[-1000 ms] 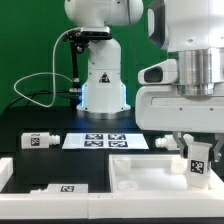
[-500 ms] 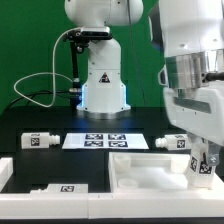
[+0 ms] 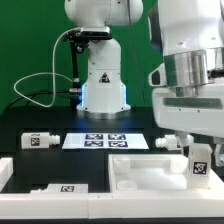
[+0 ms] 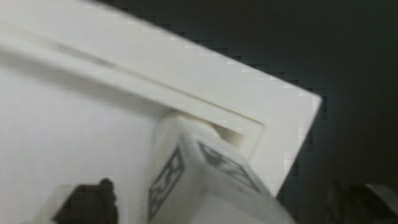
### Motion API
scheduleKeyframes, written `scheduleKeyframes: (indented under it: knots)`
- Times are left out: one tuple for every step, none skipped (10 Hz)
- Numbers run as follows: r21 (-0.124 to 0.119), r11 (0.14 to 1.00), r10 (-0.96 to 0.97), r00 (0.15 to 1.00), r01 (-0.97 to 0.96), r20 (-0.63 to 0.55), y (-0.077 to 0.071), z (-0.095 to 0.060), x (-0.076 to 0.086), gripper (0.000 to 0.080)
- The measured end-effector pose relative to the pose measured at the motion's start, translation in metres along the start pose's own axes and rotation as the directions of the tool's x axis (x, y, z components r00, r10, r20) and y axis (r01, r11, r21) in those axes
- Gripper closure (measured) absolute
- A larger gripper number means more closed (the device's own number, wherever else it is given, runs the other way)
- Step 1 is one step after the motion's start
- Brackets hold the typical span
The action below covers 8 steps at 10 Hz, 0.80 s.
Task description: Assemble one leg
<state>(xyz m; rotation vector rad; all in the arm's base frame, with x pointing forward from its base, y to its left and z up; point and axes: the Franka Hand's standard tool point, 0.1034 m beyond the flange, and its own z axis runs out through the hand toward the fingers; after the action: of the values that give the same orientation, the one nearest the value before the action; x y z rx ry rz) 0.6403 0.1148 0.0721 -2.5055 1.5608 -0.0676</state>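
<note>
My gripper (image 3: 199,152) is at the exterior view's right, over the right corner of the white tabletop (image 3: 145,170). It is part open around a white leg (image 3: 198,164) with a marker tag, which stands nearly upright at that corner. In the wrist view the leg (image 4: 210,185) runs tilted between my dark fingertips (image 4: 89,203), with the tabletop's grooved corner (image 4: 125,95) behind it. Where the leg's lower end meets the tabletop shows in the exterior view.
The marker board (image 3: 106,141) lies in the middle before the robot base. Loose white legs lie at the left (image 3: 40,140), behind the tabletop (image 3: 168,143) and at the front left (image 3: 62,187). A white part (image 3: 5,170) lies at the far left.
My wrist turned over the last second, but stayed over the leg. The leg now stands about where it was a second ago.
</note>
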Motion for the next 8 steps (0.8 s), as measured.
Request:
scheduleKeyframes:
  knots:
    - [-0.017, 0.984, -0.180, 0.984, 0.180, 0.008, 0.0024, 0.0008, -0.0016, 0.0173]
    - [-0.028, 0.962, -0.272, 0.962, 0.273, 0.013, 0.0037, 0.0020, -0.0045, 0.0156]
    - [-0.027, 0.948, -0.317, 0.948, 0.317, 0.014, 0.0040, 0.0019, -0.0032, 0.0156]
    - [-0.026, 0.922, -0.387, 0.922, 0.387, 0.016, 0.0043, 0.0019, -0.0025, 0.0156]
    - [-0.027, 0.893, -0.449, 0.894, 0.449, 0.017, 0.0045, 0.0020, -0.0022, 0.0151]
    - [-0.028, 0.840, -0.542, 0.840, 0.543, 0.017, 0.0045, 0.0019, -0.0019, 0.0150]
    - [-0.063, 0.701, -0.712, 0.702, 0.710, -0.005, 0.0014, 0.0005, -0.0005, 0.0150]
    - [-0.055, 0.756, -0.653, 0.757, 0.652, -0.007, 0.0017, 0.0012, -0.0018, 0.0150]
